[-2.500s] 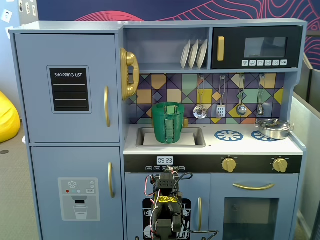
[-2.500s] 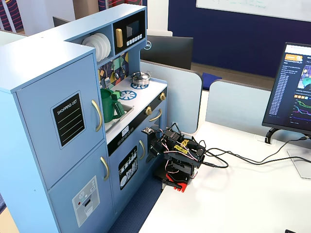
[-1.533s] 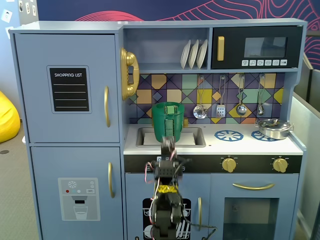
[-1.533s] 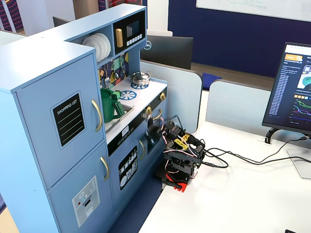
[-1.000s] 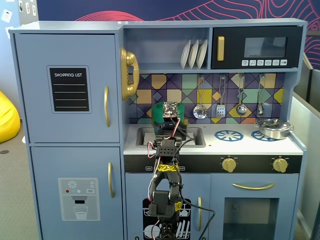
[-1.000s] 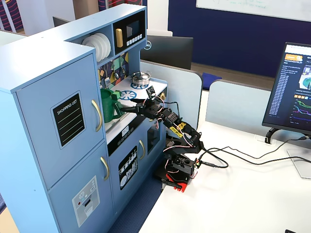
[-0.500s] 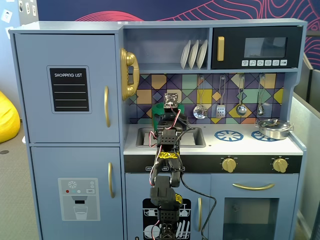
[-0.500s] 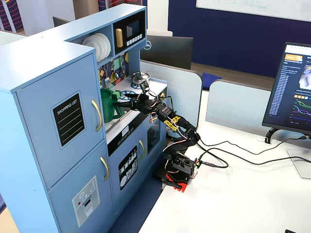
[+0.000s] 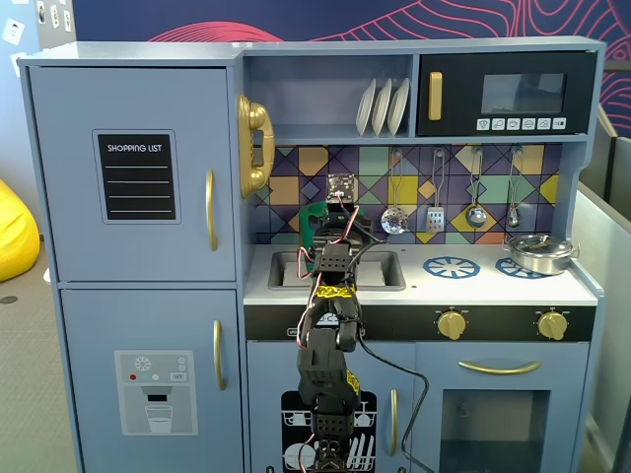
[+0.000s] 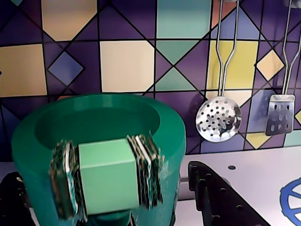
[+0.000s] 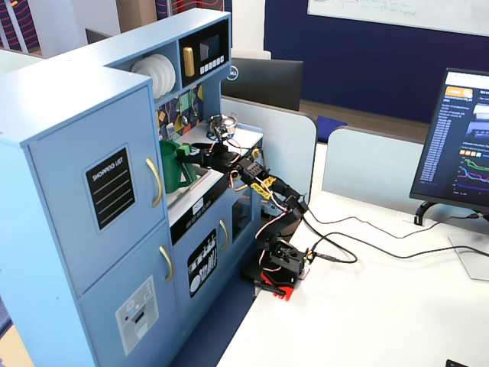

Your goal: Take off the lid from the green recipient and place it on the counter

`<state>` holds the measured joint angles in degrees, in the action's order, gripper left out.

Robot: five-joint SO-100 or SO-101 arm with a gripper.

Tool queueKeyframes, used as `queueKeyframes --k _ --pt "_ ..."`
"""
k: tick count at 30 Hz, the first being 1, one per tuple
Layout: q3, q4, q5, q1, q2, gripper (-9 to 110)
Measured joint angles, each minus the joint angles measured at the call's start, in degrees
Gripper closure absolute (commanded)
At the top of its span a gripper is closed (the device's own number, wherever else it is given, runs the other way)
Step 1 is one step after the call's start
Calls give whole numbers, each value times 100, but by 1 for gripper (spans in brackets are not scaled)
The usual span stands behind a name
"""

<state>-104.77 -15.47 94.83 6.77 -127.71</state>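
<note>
Wrist view: fingers (image 10: 109,181) are open, wide of the lid's (image 10: 99,141) raised block handle (image 10: 108,176) on both sides — the layered pieces on the left and right faces of the light-green cube are part of the handle. The block sits dead centre between the fingers, a clear gap either side.

The lid still sits in place on top of the green recipient. The wrist view shows the green recipient's rim and side, filling the lower left.

In a fixed view, the green recipient (image 11: 171,167) stands at the sink (image 11: 191,182) end of the bench (image 11: 210,172), against the fridge-side wall. The lid (image 11: 186,159) rests on it at the arm's tip.

In the front fixed view, the arm (image 9: 330,335) reaches up over the bench (image 9: 473,286) edge and covers most of the sink (image 9: 286,271); only slivers of green (image 9: 314,219) show behind it.

Also visible:
- slotted ladle (image 10: 218,118) and small spatula (image 10: 280,114) hang on the backsplash to the right in the wrist view
- silver pan (image 9: 539,253) sits on the far right burner ring, well apart from the fingers
</note>
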Motion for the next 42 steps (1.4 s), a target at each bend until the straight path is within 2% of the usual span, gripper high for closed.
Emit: queueKeyframes --k 19,22,25,35,42 --pt "624 0 466 -167 686 69" --pt "747 0 501 -149 765 79" --pt "800 0 606 -167 791 101" --pt "853 -35 905 -255 800 101" --pt "1002 422 967 -255 905 101"
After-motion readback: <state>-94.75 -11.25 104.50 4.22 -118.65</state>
